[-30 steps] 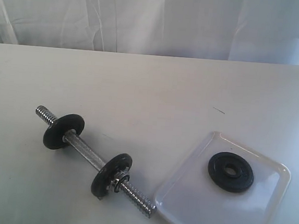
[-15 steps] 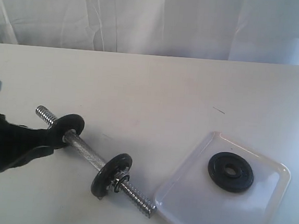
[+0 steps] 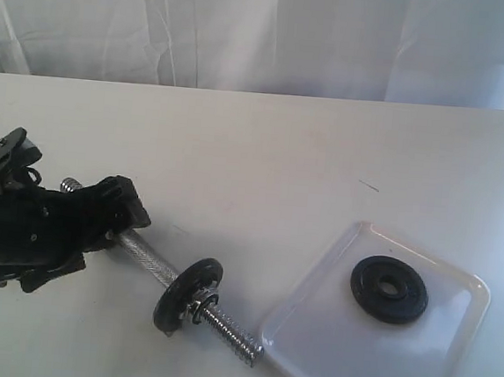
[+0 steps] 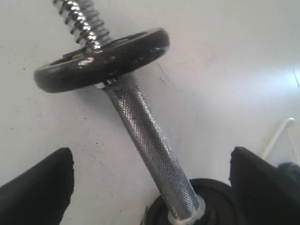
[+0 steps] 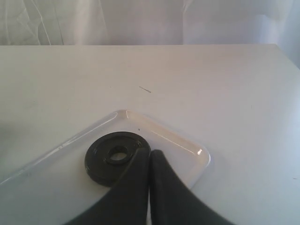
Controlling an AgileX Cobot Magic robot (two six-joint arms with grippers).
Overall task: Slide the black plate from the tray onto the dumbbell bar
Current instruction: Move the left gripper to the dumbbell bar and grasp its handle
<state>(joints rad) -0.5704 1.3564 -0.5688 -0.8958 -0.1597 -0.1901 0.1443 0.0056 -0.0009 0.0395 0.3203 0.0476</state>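
White tray (image 3: 343, 360) is sitting at the table (image 3: 264, 154) front-right corner, dumbbell bar (image 3: 150, 262) lying front-left. The left gripper (image 3: 113, 207) is hovering above the bar, jaws wide, gripping nothing, probably readying to steady it. The black plate (image 3: 389, 289) is resting flat in the tray; right gripper (image 5: 150, 173) is hovering well away from it, closed, empty.

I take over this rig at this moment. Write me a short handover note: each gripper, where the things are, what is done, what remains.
Left gripper: open, jaws above the dumbbell bar, which lies on the table.
Right gripper: shut, empty, tip well away from the black plate.
The black plate lies flat in the tray.
Done: plate not yet lifted.
Left: close on the bar, pick up the plate, slide it onto a threaded end.
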